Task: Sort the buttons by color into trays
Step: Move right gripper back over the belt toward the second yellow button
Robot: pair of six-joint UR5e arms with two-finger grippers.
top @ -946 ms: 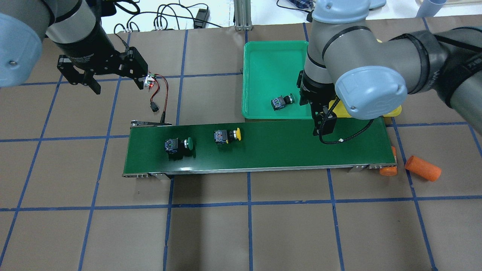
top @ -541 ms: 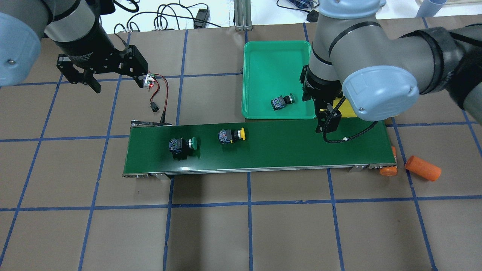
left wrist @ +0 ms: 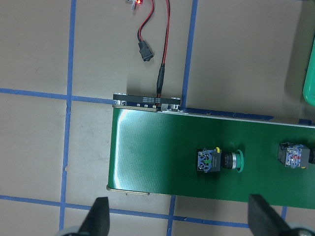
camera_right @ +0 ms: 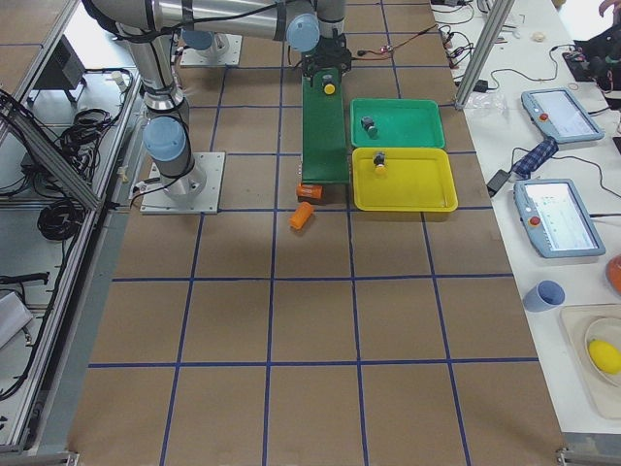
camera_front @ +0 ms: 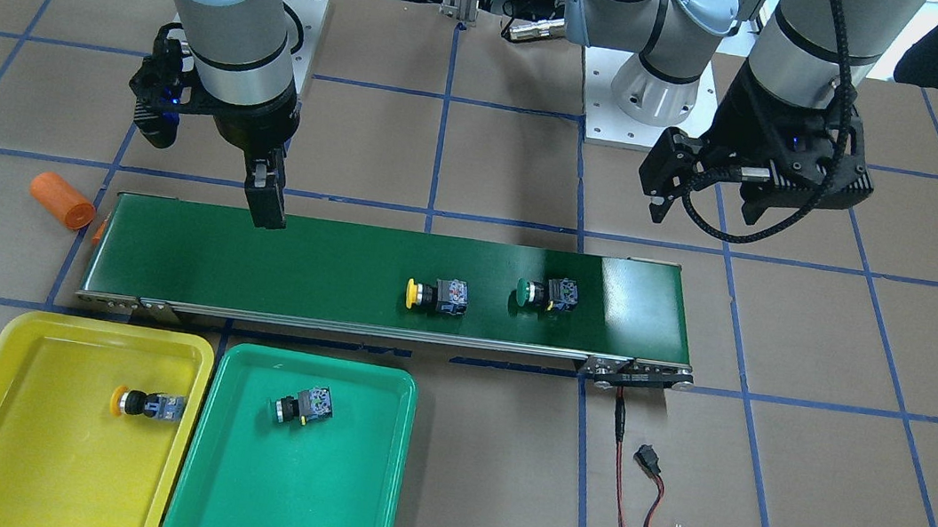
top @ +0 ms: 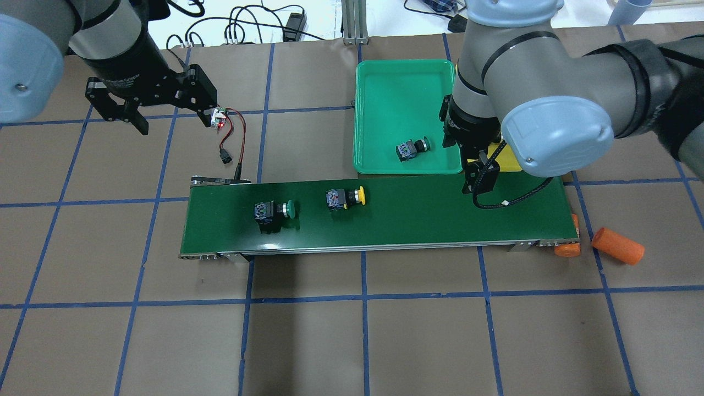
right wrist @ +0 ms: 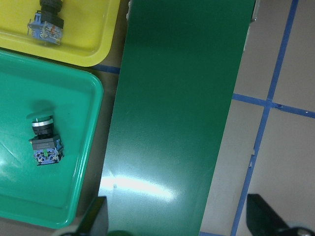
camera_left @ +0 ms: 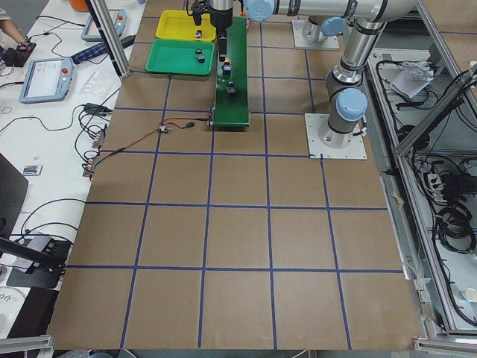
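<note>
Lower left: the yellow tray (camera_front: 35,443) is holding the first yellow button (camera_front: 145,405), and beside it the green tray (camera_front: 289,492) is holding the first green button (camera_front: 302,407). I judge the task half done. Centre: the second yellow button (camera_front: 436,294) and second green button (camera_front: 548,294) are lying on the belt (camera_front: 326,264), with black bodies, grey-blue blocks and caps pointing left. My right pincer (camera_front: 267,216) (upper left) and left pincer (camera_front: 701,213) (upper right) are hanging spread and empty.
</note>
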